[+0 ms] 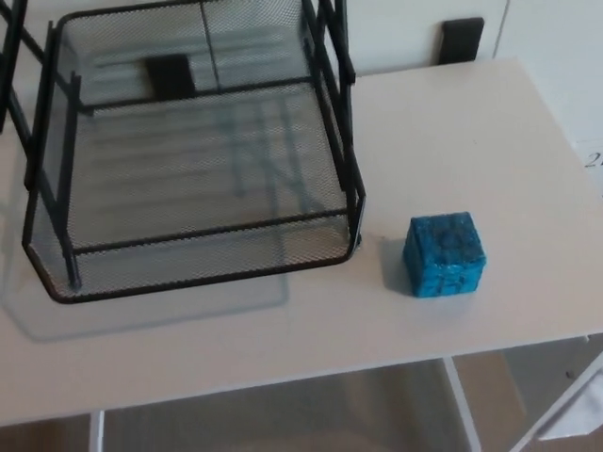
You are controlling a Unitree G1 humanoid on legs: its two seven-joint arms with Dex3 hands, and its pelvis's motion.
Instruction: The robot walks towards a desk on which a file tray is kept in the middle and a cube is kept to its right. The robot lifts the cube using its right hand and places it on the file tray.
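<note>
Blue cube (pixel 446 255) on desk (pixel 471 132) | right of mesh file tray (pixel 198 254) | hands out of view

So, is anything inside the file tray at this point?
No. The file tray has an empty mesh lower tier; the blue cube sits on the desk to its right, apart from it. Any upper tiers are cut off by the picture's top edge.

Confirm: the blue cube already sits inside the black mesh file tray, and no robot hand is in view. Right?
Not inside. The head view shows the blue cube on the desk, right of the black mesh file tray and apart from it. No robot hand is in view, as stated.
</note>
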